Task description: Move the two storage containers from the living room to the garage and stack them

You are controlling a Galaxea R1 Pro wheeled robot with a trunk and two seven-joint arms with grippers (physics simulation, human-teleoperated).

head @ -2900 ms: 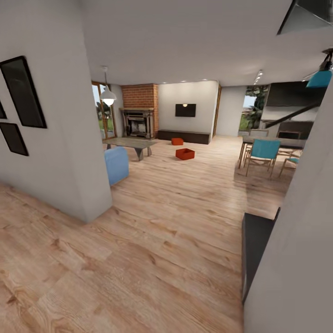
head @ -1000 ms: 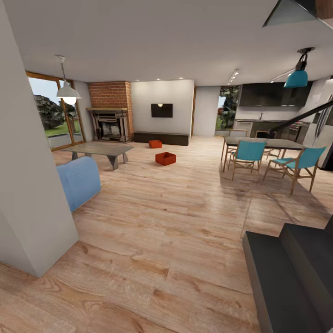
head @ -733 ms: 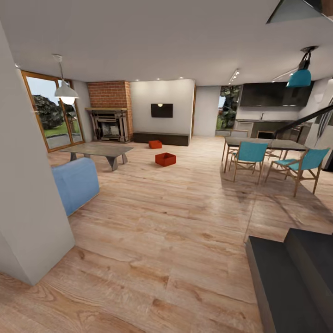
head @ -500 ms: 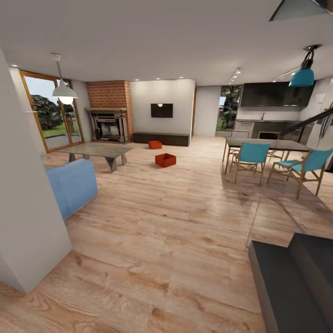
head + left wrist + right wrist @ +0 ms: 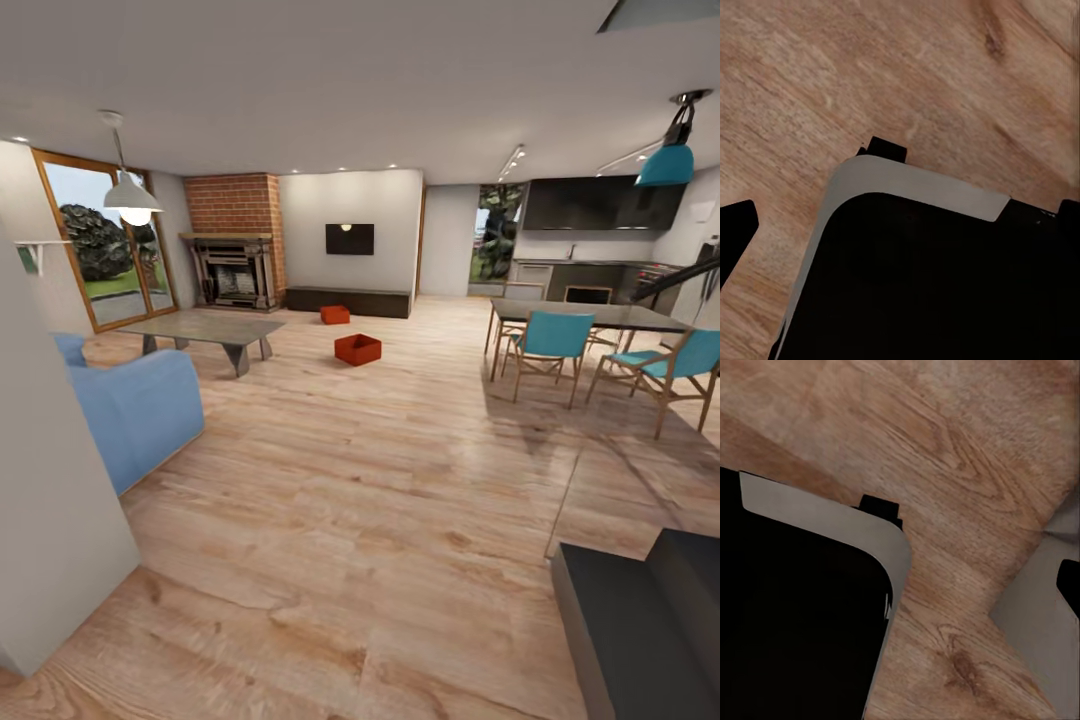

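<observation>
The two storage containers lie on the light wood planks of the living room, far ahead of me in the head view. The nearer orange-red bin (image 5: 358, 349) sits mid-room. The farther one (image 5: 335, 314) rests in front of the long dark cabinet (image 5: 348, 300), near the brick fireplace (image 5: 238, 245) and under the wall TV (image 5: 349, 238). The garage and its concrete floor are out of view. Both wrist views look down at planks and my dark base. My left gripper (image 5: 900, 225) and right gripper (image 5: 900, 585) are open, with dark fingertips (image 5: 736, 232) (image 5: 1071, 585) at the picture edges and nothing held.
A white wall corner (image 5: 50, 520) stands close at my left, with a blue sofa (image 5: 135, 410) and a low coffee table (image 5: 205, 330) beyond it. A dining table (image 5: 590, 316) with teal chairs (image 5: 548, 345) is at the right. Dark steps (image 5: 650, 620) rise at the near right.
The camera has rolled forward past the white wall corner, so more of the window and sofa shows. The two bins have stayed where they were.
</observation>
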